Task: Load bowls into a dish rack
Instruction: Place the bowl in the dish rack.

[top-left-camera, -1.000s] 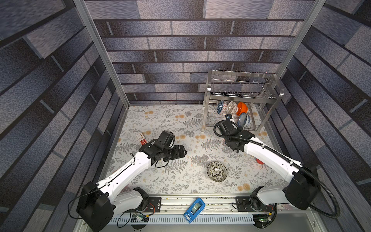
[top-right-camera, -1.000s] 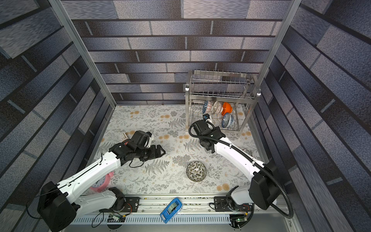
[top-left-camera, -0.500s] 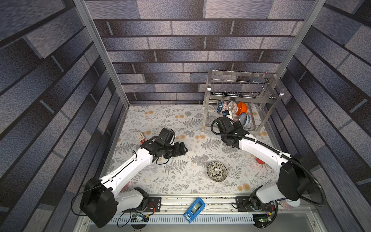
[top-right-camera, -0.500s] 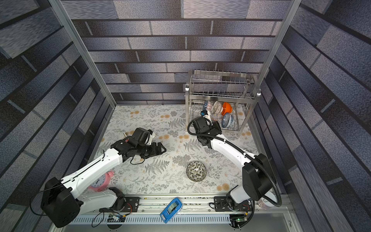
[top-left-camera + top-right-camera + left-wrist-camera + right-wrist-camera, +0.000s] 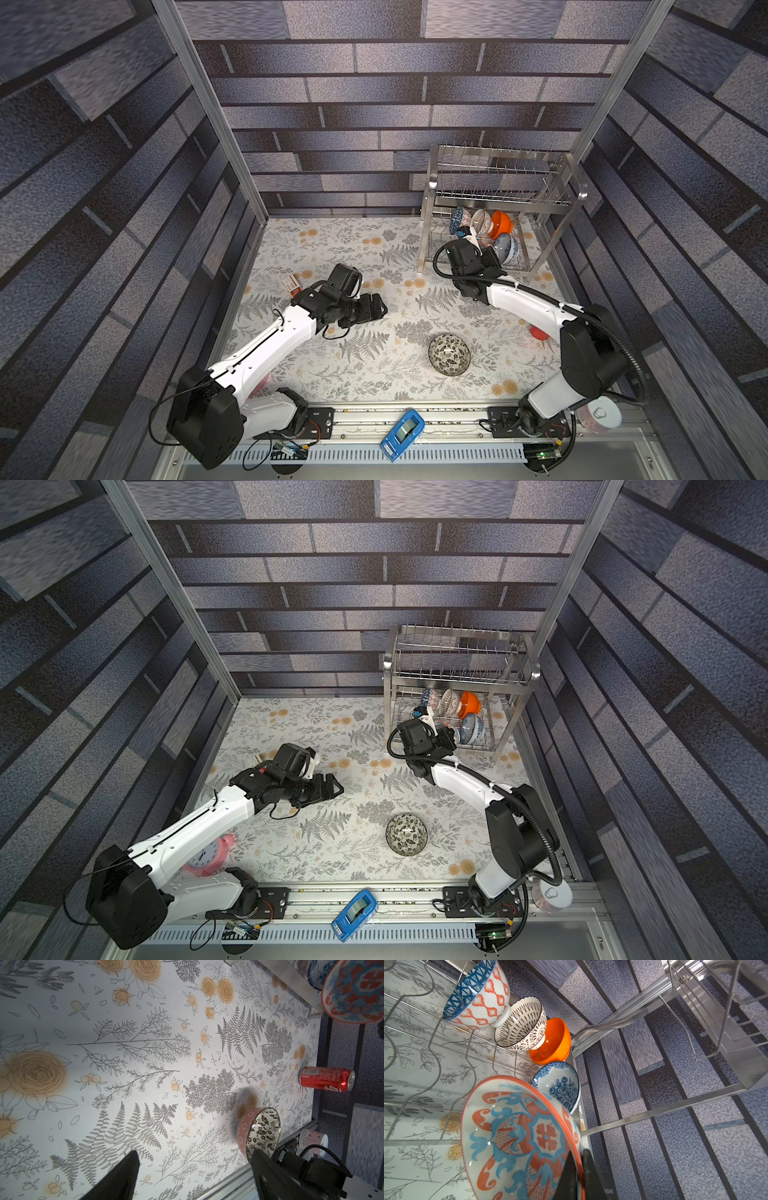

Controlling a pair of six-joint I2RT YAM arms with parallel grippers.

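Table point(image 5: 332, 249) bore: dish rack point(image 5: 498, 195), far-right corner | black-and-white bowl point(image 5: 449, 354), near front edge | red can point(image 5: 326, 1082), right edge | pink clock point(image 5: 208, 854), front-left corner

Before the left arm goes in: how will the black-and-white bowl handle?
The bowl looks glossy, so likely slippery in a rim pinch. Glazed pattern suggests rigid ceramic, fragile if dropped. Sitting upright, it should slide, not roll.

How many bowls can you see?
6. Four bowls stand in the dish rack's lower tier; the right gripper holds a fifth bowl; the sixth bowl sits on the table.
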